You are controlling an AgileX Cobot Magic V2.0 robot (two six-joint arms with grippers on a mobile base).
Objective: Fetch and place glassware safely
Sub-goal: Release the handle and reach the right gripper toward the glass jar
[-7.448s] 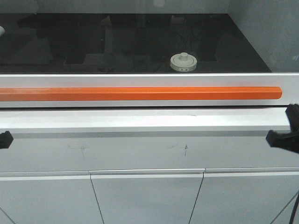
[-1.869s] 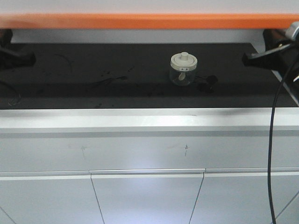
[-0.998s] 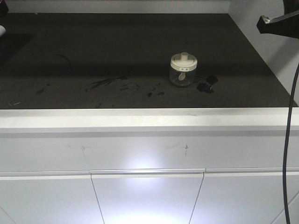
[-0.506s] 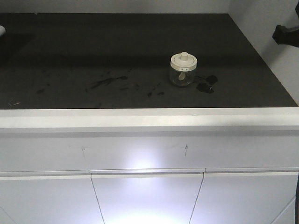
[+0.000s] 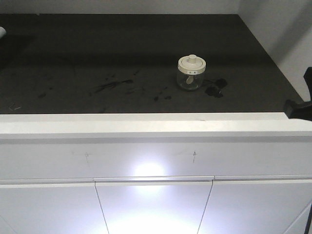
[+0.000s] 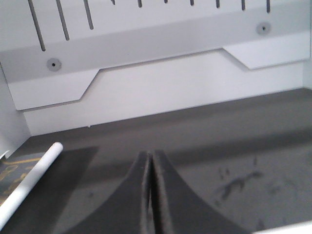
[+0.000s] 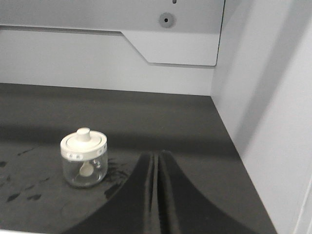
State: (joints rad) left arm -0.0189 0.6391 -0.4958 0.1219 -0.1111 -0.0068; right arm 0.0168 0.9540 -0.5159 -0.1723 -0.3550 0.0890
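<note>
Two grippers clenched on nothing: left gripper (image 6: 149, 157), and right gripper (image 7: 156, 157) now lower beside the dark surface (image 5: 73, 48) — small clear glass jar with cream-white lid (image 5: 191, 73) unmoved.

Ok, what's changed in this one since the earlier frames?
The orange-handled sash went up out of view, uncovering the jar. The right gripper rose with it, then dropped beside the front edge of the counter. Nothing was grasped: it and the left gripper are shut, empty. The jar stayed put.

The jar (image 5: 191, 73) stands right of centre on the worktop (image 5: 97, 48); a rod (image 6: 29, 186) lies far left.
</note>
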